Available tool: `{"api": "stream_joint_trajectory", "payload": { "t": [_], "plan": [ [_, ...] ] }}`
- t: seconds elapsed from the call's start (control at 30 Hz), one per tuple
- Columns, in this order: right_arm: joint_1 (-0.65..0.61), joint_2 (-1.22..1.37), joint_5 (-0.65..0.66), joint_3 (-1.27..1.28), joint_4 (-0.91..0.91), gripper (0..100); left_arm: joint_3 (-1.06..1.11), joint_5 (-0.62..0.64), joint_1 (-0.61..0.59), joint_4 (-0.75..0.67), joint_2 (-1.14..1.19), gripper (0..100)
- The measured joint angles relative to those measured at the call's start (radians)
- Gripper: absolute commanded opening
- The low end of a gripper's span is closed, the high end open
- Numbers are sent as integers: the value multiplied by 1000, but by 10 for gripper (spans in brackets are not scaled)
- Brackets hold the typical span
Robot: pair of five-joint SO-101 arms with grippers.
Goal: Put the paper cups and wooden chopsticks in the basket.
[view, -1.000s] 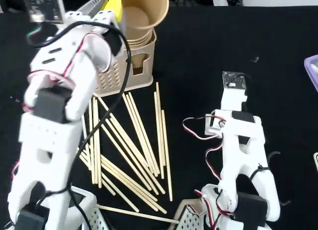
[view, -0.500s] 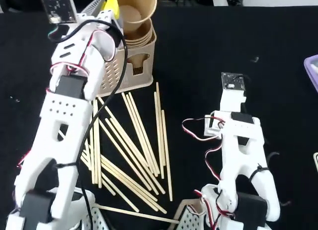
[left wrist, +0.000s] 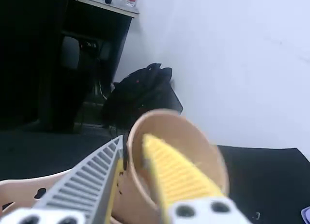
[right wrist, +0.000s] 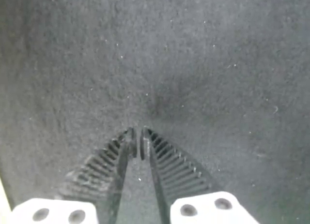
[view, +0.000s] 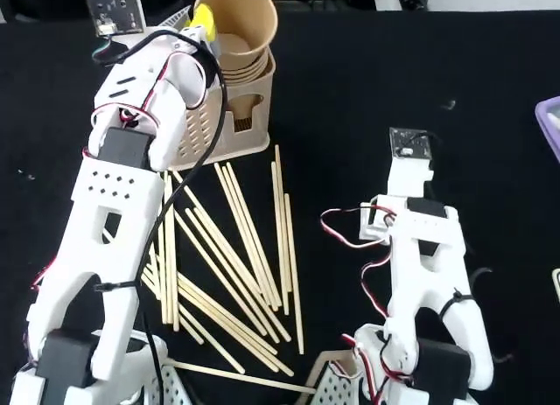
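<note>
A tan paper cup point(view: 238, 16) is held tilted at the far left of the table, directly over a stack of paper cups point(view: 249, 68) that stands in the beige slatted basket point(view: 206, 129). The held cup's base meets the top of the stack; whether it is fully seated cannot be told. The left gripper point(left wrist: 131, 141) pinches the cup's rim, its yellow finger inside the cup and its grey finger outside against the wall.

In front of the basket, many wooden chopsticks point(view: 236, 247) lie scattered on the black table point(view: 367, 73), overlapping in a loose fan. One lies apart, crosswise, near the arms' bases.

The right arm point(view: 420, 247) stands well apart from the basket, to the right of the chopsticks. The right gripper point(right wrist: 136, 141) points down at bare black cloth, jaws drawn almost together with nothing between them. A purple object point(view: 549, 116) sits at the table's right edge.
</note>
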Motion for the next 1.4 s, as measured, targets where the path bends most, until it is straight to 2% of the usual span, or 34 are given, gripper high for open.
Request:
{"api": "stream_joint_trajectory", "payload": {
  "t": [0.2,0.47,0.6,0.73,0.83,1.0,1.2,1.4],
  "plan": [
    [0,2,0,6,0,33,-34,69,-35,40,0,159],
    [-2,-41,0,40,8,35,-91,86,-107,394,-117,162],
    [-21,-189,0,75,58,37,-31,87,-213,588,-216,159],
    [-127,-364,6,84,176,126,118,21,-325,690,-315,159],
    [-265,-460,48,84,250,181,270,-43,-408,709,-405,159],
    [-457,-496,35,83,269,180,528,-115,-497,704,-535,161],
    [-497,-350,-8,-18,262,180,770,-124,-540,565,-651,162],
    [-500,-57,-44,-123,199,180,891,-126,-542,535,-724,161]
  ]
}}
